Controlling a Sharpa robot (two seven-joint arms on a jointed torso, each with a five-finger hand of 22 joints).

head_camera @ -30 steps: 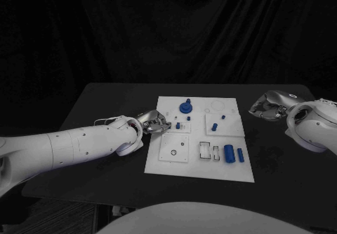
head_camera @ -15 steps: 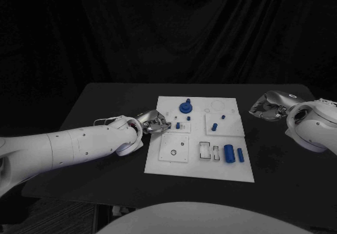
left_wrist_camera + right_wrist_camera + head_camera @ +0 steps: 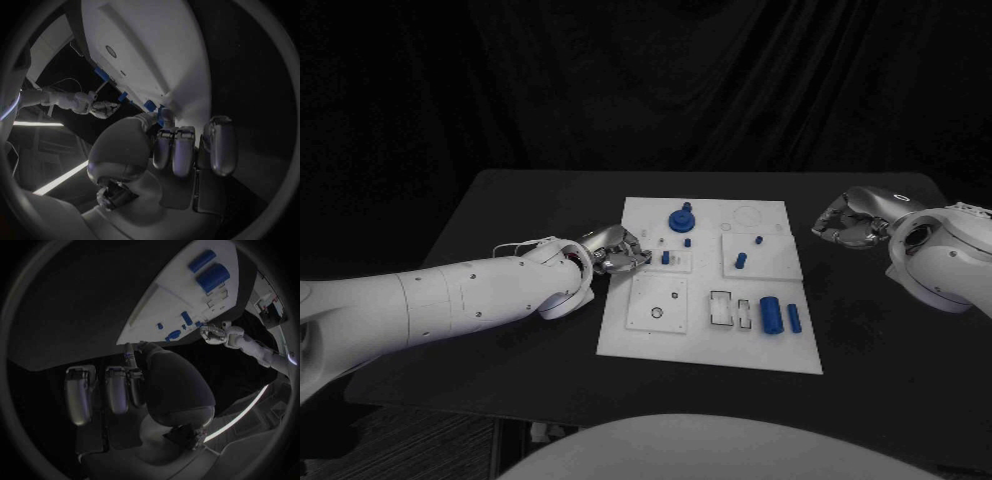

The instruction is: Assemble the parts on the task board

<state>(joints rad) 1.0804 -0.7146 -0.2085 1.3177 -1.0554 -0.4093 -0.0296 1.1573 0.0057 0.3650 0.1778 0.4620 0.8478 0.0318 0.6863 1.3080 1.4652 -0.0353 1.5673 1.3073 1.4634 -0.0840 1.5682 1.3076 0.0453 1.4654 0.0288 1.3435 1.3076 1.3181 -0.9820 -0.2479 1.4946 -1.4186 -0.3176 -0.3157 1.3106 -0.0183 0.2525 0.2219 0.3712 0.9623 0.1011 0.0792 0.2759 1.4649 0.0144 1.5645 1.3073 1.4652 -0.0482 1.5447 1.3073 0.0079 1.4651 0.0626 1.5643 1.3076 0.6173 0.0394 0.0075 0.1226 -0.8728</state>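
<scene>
The white task board (image 3: pixel 711 345) lies mid-table. On it are a blue knob piece (image 3: pixel 682 218), small blue pegs (image 3: pixel 740 262) and two blue cylinders (image 3: pixel 770 313) near its front right. My left hand (image 3: pixel 620 250) hovers at the board's left edge with its fingers curled. Its thumb and a finger are near a small blue peg (image 3: pixel 164 116) that stands on the board (image 3: pixel 156 45); this peg (image 3: pixel 666 258) looks close to the fingertips. My right hand (image 3: pixel 848 222) hovers off the board's right edge. Its fingers (image 3: pixel 115 390) are curled in, and I see nothing plainly held.
Two rectangular slots (image 3: pixel 721 307) and a square plate with a round hole (image 3: pixel 658 303) take up the board's front part. Black table (image 3: pixel 516 220) stretches to the left of the board, and a narrower strip lies to its right.
</scene>
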